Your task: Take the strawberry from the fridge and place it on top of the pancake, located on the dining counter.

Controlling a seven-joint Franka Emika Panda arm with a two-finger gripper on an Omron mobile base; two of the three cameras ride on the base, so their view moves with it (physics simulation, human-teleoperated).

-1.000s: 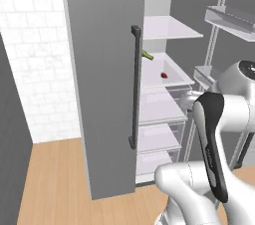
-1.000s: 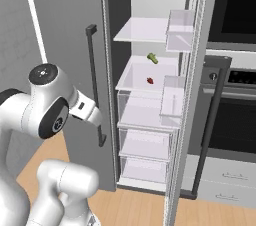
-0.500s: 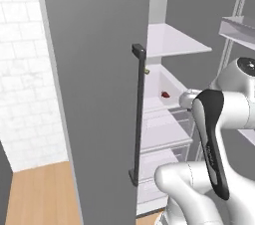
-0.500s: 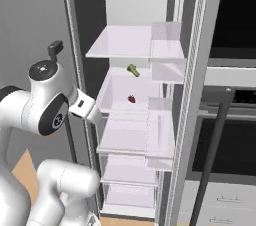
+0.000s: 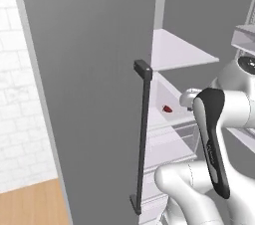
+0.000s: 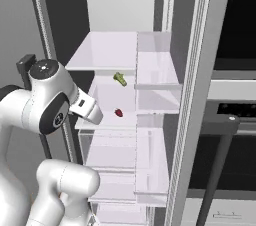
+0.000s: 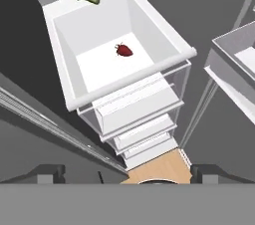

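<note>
A: From the left base view, where does the strawberry (image 5: 168,109) sit?

B: On a white shelf inside the fridge (image 5: 89,84), just past the edge of its door.

A: And the right base view?

B: Same shelf, below the green vegetable piece (image 6: 119,78).

A: The hand view?

B: The gripper (image 7: 127,175) stands wide open and empty, well short of the berry. I'd judge it light, soft and easily bruised, so pinch gently across its widest part.
</note>
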